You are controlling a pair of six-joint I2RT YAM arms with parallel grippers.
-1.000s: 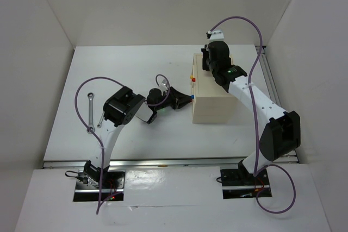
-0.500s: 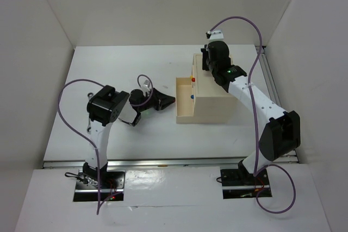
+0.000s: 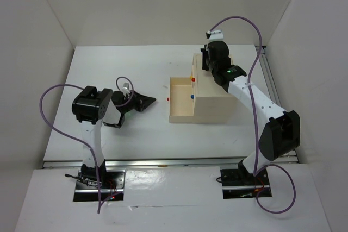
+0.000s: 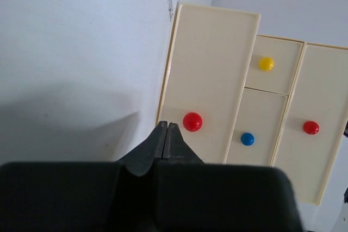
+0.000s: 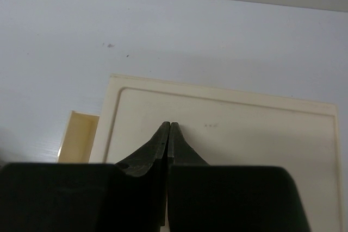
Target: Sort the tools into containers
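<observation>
1. Over the last second the left arm has swung back toward its own side and dragged one drawer out of the beige box. That drawer now stands well out from the box front, and the arm has let go of its red knob.
2. The left gripper has its jaws pressed together and grips nothing. In the left wrist view the red knob sits just beside the fingertips, apart from them.
3. The right gripper is also closed and empty. It is poised over the flat top of the box, seemingly to steady it, though I cannot tell whether it touches.
4. None of the tools show in the present views, and the left arm covers part of the table on its own side. The open drawer looks bare inside.
5. Judged from this, opening a container is done and the sorting itself has not begun.
6. The next move calls for the left arm to turn away from the drawer, find a tool lying flat on the table, spread its jaws, pinch the tool low, and carry it over the drawer's rim.
</observation>
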